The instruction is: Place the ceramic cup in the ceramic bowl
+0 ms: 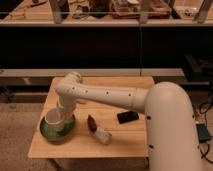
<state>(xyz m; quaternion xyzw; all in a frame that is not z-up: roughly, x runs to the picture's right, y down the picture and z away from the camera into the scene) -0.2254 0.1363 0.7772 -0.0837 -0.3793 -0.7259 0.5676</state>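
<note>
The cup (54,121) is sitting inside the bowl (58,131), a little toward its back left side. The cup is white and standing upright, with its mouth facing up. The bowl is green and round, and it is resting on the left front part of the table (75,147).

The gripper (62,111) is hanging right over the cup, at the end of the big white arm (105,96). It is touching the cup or nearly touching it at the cup's back rim. I cannot tell how it is set.

The arm is reaching in from the right, across the middle of the table, and bending down at the bowl.

Just to the right of the bowl, a small brown thing (92,122) is lying on the table. Next to that, toward the front, a white tube (103,135) is lying on its side. A flat black thing (128,117) is lying further right, close to the robot's wide white body (172,130).
</note>
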